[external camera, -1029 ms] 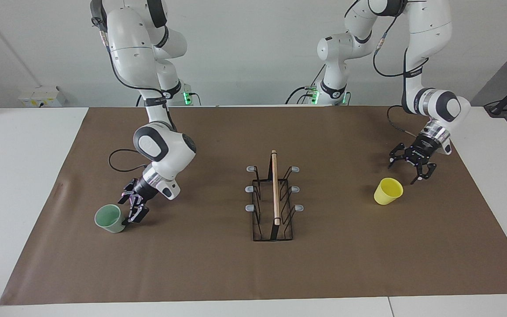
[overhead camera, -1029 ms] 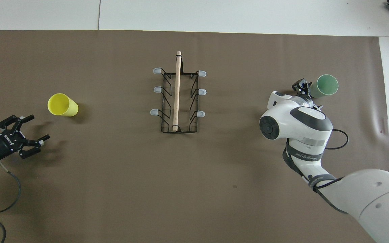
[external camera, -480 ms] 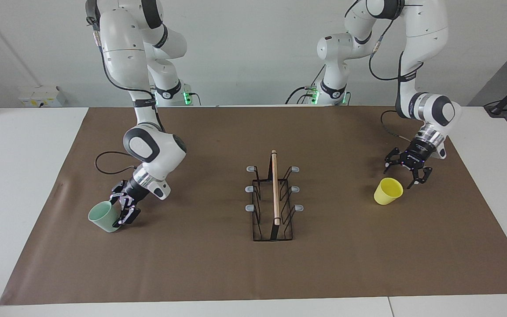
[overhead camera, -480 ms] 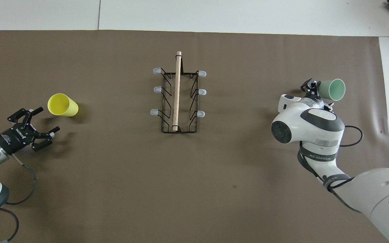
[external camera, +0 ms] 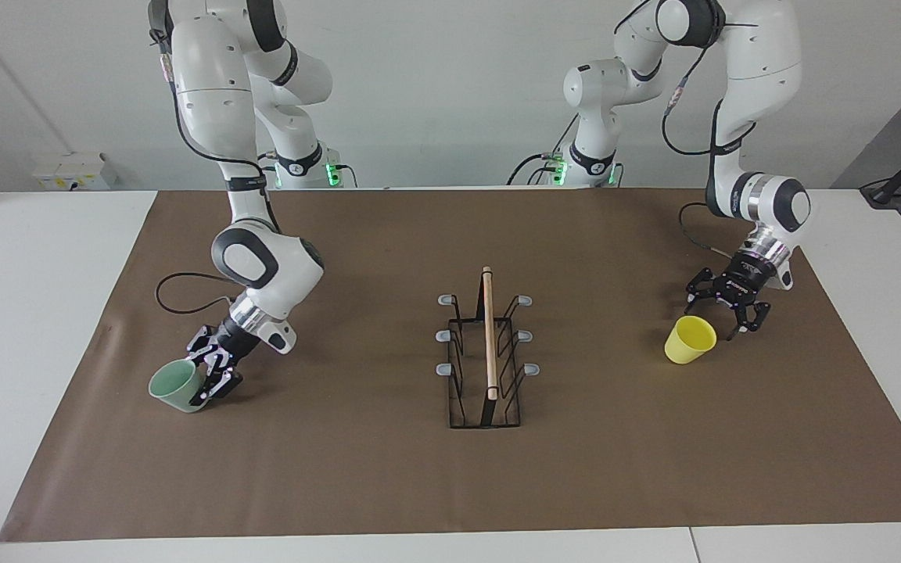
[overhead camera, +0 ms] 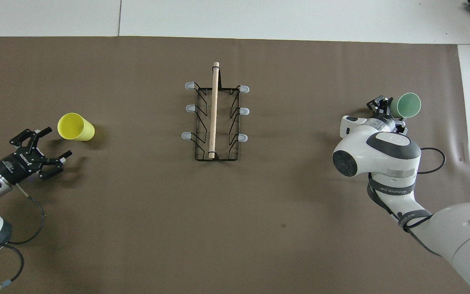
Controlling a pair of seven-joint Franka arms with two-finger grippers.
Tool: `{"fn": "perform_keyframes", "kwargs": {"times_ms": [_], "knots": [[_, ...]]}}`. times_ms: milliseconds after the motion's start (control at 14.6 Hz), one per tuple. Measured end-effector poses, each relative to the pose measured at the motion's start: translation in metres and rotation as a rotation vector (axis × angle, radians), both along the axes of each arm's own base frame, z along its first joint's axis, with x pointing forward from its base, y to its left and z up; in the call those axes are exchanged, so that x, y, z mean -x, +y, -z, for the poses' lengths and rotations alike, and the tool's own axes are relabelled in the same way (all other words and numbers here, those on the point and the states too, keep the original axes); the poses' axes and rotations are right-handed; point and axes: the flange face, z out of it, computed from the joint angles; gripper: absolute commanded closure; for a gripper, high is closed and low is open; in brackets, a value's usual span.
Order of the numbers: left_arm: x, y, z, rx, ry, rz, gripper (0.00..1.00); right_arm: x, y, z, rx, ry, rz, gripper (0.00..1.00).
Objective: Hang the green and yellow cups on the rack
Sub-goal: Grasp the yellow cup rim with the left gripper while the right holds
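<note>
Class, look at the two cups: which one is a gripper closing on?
The green cup, toward the right arm's end: the right gripper is closing on its rim. The yellow cup stands free beside the open left gripper.

We find the rack point(external camera: 486, 356) mid-tabletop point(external camera: 388, 485), its rod pointing away from the robots. One cup point(external camera: 689, 339) sits toward the left arm's end, the other cup point(external camera: 175, 385) tilted toward the right arm's end, both level with the rack, well apart from it.
</note>
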Motion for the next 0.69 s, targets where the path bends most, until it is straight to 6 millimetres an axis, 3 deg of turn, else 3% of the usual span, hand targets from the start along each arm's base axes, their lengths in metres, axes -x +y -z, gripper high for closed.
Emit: {"fn": "perform_keyframes", "kwargs": {"times_ms": [686], "knots": [[-0.017,-0.037,0.013,-0.017,-0.002,-0.044,0.00,-0.005,0.004,-0.006,0.012,-0.014,-0.025,1.00]]}}
